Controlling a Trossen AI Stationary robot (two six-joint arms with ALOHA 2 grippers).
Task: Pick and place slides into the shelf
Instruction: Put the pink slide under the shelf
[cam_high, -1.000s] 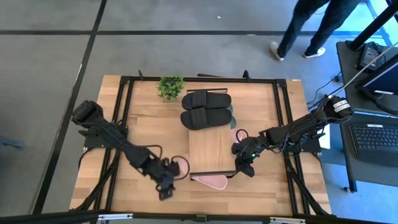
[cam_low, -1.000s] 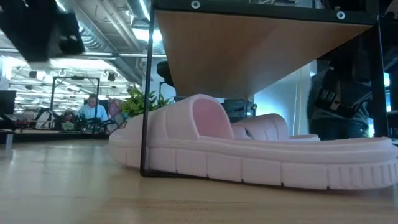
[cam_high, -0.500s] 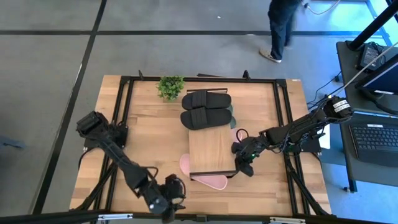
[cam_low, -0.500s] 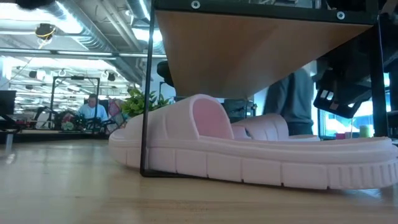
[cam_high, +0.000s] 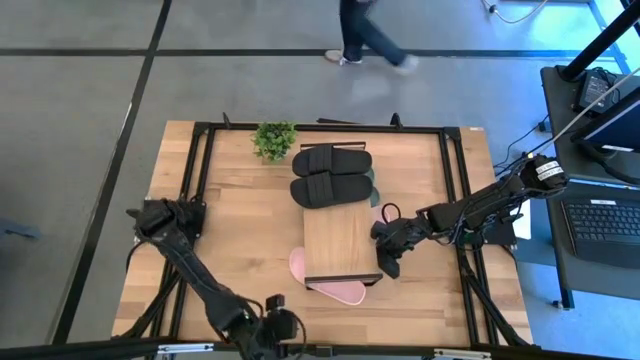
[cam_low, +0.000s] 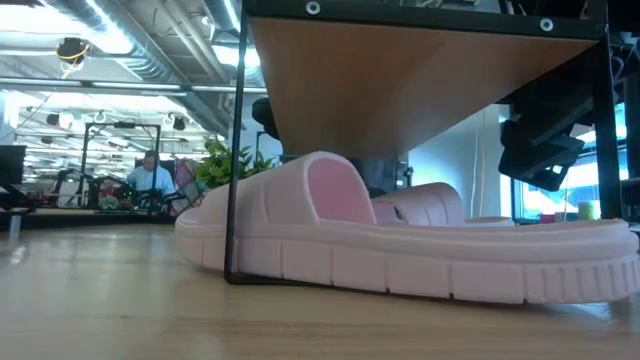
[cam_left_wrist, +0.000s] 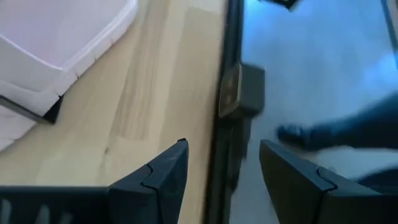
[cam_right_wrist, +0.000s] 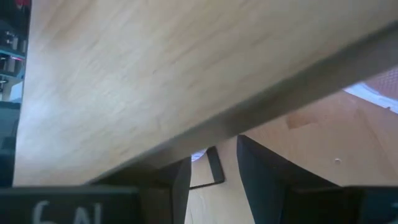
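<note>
left end effector (cam_left_wrist: 221, 171) released, empty, near desk (cam_high: 240, 210) edge | right end effector (cam_high: 388, 262) beside shelf (cam_high: 340, 240) right side, grip unclear | pink slides (cam_high: 335, 290) under shelf | black slides (cam_high: 330, 175) on top

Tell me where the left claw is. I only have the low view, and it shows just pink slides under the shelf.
Observer: The left claw hangs at the near edge of the table, away from the shelf, open and empty.
Operator: Report what is on the shelf top.
Observer: A black pair lies side by side on its far end.
Operator: Place the right claw.
Observer: The right claw sits beside the shelf's right edge, near its front corner.
</note>
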